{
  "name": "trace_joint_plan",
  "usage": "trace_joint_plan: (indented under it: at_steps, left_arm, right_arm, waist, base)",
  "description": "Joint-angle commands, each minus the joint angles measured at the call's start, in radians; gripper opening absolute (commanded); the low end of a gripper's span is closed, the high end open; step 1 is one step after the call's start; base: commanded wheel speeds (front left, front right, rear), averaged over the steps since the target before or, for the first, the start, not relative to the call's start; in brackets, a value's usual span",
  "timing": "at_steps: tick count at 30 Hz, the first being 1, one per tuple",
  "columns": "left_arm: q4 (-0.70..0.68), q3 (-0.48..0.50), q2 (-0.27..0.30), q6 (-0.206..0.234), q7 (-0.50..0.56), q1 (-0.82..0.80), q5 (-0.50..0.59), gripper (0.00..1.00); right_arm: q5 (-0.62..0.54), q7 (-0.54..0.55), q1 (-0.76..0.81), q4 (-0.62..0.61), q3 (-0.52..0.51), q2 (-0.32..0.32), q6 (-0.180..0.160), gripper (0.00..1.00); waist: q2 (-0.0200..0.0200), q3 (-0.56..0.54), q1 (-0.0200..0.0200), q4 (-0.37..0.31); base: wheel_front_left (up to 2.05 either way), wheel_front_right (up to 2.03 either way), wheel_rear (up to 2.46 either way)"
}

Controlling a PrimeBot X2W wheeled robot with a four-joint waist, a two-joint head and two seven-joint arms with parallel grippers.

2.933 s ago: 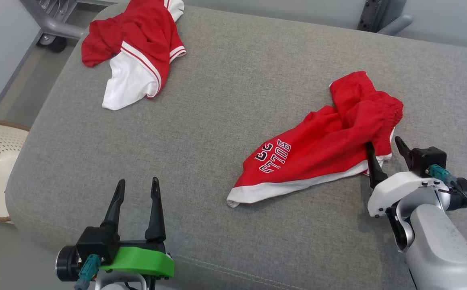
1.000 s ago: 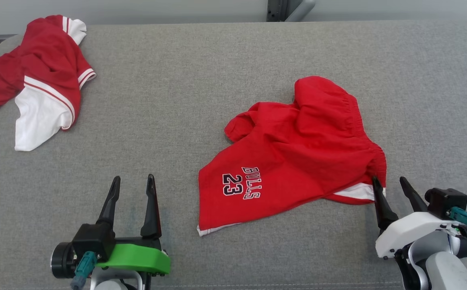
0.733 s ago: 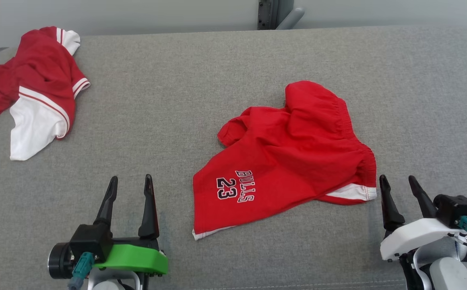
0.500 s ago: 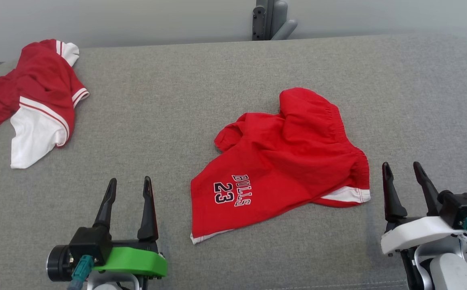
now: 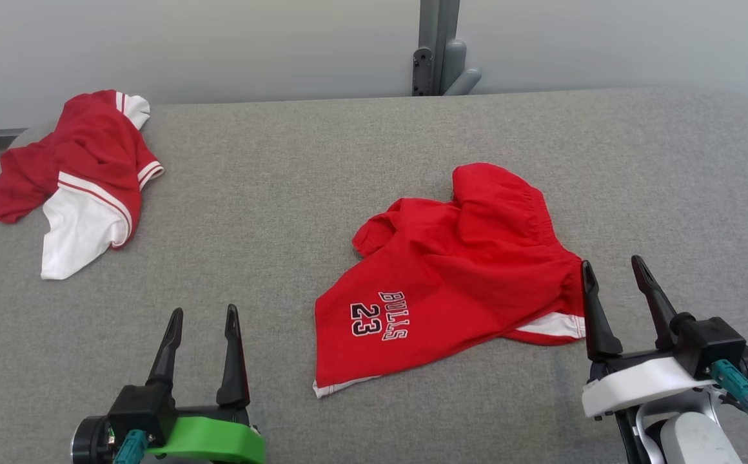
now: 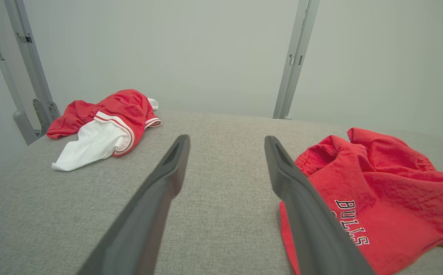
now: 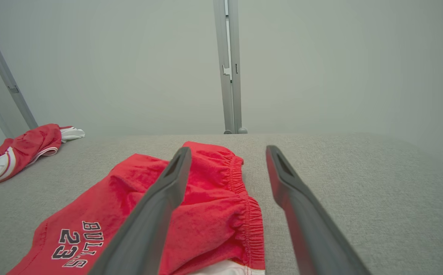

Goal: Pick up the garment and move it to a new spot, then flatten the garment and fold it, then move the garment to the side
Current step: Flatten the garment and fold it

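The garment [image 5: 451, 283] is a pair of red shorts printed "BULLS 23", lying rumpled on the grey cushion [image 5: 322, 167] right of centre; it also appears in the left wrist view [image 6: 378, 198] and the right wrist view [image 7: 191, 214]. My right gripper [image 5: 612, 270] stands open just off the shorts' right edge by the elastic waistband, with nothing between its fingers. At the lower left my left gripper [image 5: 202, 316] is open and empty, a short way left of the shorts' hem.
A second red and white garment [image 5: 84, 180] lies bunched at the cushion's far left corner, also in the left wrist view [image 6: 103, 126]. A grey metal post [image 5: 435, 48] rises behind the cushion against a pale wall.
The head camera has swung and tilted, shifting the whole picture. My right gripper moved away from the shorts' right edge and now stands open beside them; the shorts lie spread on the cushion.
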Motion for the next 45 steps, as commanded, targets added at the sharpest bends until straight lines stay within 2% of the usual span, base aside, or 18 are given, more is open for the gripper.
trace_joint_plan:
  at_steps: [1,12,21,30,36,38,41,42,44,45]
  left_arm:
    - [-0.002,0.001,0.002,0.005,-0.001,0.015,-0.002,1.0]
    - [0.006,-0.005,0.002,-0.003,-0.001,0.034,0.004,1.0]
    - [0.023,-0.026,0.002,-0.01,-0.001,0.039,0.003,1.0]
    - [0.044,-0.067,0.002,-0.018,-0.001,0.014,0.004,1.0]
    - [0.048,-0.081,0.002,-0.013,-0.001,-0.009,0.004,1.0]
    - [0.048,-0.082,0.002,-0.011,-0.001,-0.017,0.002,1.0]
    - [0.049,-0.083,0.002,-0.009,-0.001,-0.022,-0.002,1.0]
    - [0.049,-0.084,0.002,-0.008,-0.001,-0.023,-0.003,1.0]
    - [0.05,-0.085,0.002,-0.006,-0.001,-0.025,-0.006,1.0]
    - [0.051,-0.085,0.002,-0.007,-0.001,-0.025,-0.007,1.0]
  right_arm:
    - [0.006,-0.004,0.008,0.001,0.006,0.0,-0.001,1.0]
    - [0.021,-0.004,0.024,0.02,0.02,0.001,-0.001,1.0]
    - [-0.039,-0.004,0.039,0.086,-0.02,0.001,-0.001,1.0]
    - [-0.082,0.022,-0.028,0.304,-0.055,-0.045,-0.001,1.0]
    - [-0.066,0.031,-0.117,0.44,-0.003,-0.087,-0.001,1.0]
    - [-0.054,0.036,-0.143,0.48,0.025,-0.103,-0.001,0.96]
    - [-0.029,0.041,-0.175,0.524,0.068,-0.119,-0.001,0.78]
    - [-0.021,0.043,-0.182,0.536,0.08,-0.124,-0.001,0.65]
    - [-0.005,0.038,-0.193,0.553,0.1,-0.135,-0.001,0.46]
    - [0.002,0.034,-0.197,0.56,0.107,-0.139,-0.001,0.42]
  waist:
    - [0.0,-0.008,0.0,0.006]
    - [0.0,-0.03,0.0,0.009]
    - [0.0,-0.023,0.0,0.0]
    - [0.0,0.017,0.0,0.016]
    - [0.0,0.062,0.0,0.047]
    - [0.0,0.074,0.0,0.057]
    - [0.0,0.083,0.0,0.068]
    - [0.0,0.085,0.0,0.071]
    - [0.0,0.087,0.0,0.074]
    - [0.0,0.088,0.0,0.075]
  base:
    - [0.0,0.0,0.0]
    - [0.0,0.0,0.0]
    - [0.0,0.0,0.0]
    - [0.0,0.0,0.0]
    - [0.0,0.0,0.0]
    - [0.0,0.0,0.0]
    - [0.0,0.0,0.0]
    - [0.0,0.0,0.0]
    - [0.0,0.0,0.0]
    - [0.0,0.0,0.0]
